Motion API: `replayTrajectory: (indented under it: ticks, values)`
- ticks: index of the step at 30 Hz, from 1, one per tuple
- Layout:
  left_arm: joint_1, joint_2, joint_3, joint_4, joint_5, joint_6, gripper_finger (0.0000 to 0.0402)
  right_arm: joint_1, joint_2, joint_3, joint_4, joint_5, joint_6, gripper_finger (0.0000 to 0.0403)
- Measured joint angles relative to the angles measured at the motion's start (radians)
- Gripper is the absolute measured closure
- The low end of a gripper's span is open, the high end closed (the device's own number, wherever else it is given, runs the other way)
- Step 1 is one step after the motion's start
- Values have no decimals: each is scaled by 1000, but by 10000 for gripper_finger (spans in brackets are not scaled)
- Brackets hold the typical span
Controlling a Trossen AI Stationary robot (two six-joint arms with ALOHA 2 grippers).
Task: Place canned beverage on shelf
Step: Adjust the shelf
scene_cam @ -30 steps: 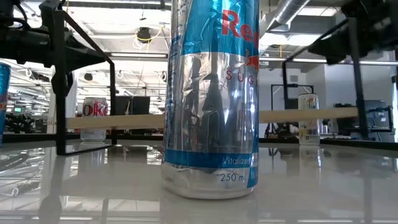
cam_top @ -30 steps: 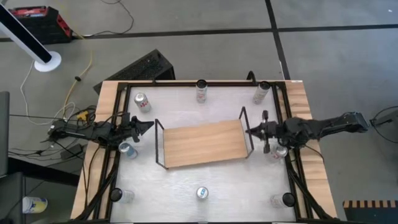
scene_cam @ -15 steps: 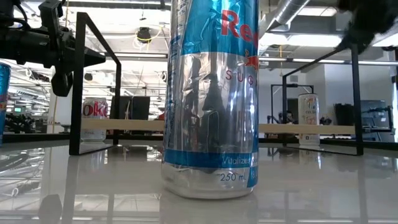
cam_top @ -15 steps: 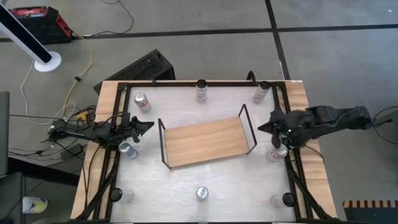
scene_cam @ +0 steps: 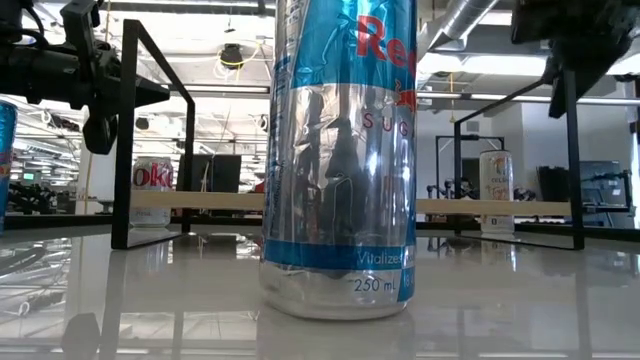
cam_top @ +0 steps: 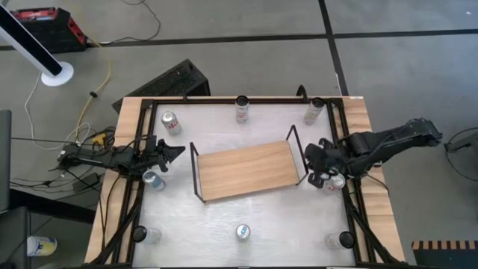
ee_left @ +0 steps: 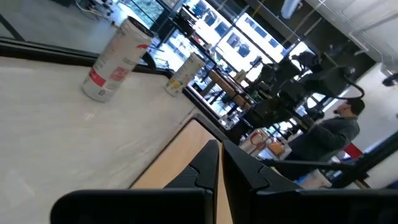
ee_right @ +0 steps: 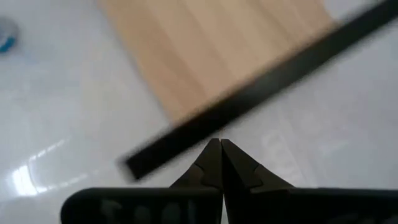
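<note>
Shelf: I see the shelf near the middle of the table, its wooden board bare, a black wire frame at each short end. It sits slightly askew to the table edges.
Right gripper: my right gripper is at the shelf's 3 o'clock end, just beside the wire frame there. Its fingers are pressed together with nothing between them, pointing down at the frame bar and the board edge.
Left gripper: my left gripper waits off the shelf's 9 o'clock end, clear of the frame. Fingers pressed together, holding nothing.
Cans, far side: one at 12 o'clock, one toward 1 o'clock, one toward 11 o'clock, all upright on the table, well apart from the shelf.
Cans, near side: one at 6 o'clock, which fills the low view as a blue and silver can; one at each near corner, 7 o'clock and 5 o'clock.
Cans by the arms: one just under my left arm at 9 o'clock; one under my right arm at 3 o'clock.
Room: a person shows beyond the table in my left wrist view.
</note>
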Motion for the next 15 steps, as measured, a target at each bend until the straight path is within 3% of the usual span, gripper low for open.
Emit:
replayTrajectory:
  ticks: [15]
  values:
    - [0,0,0,-25,72,-2,397,257,205,124,9,3,106,380]
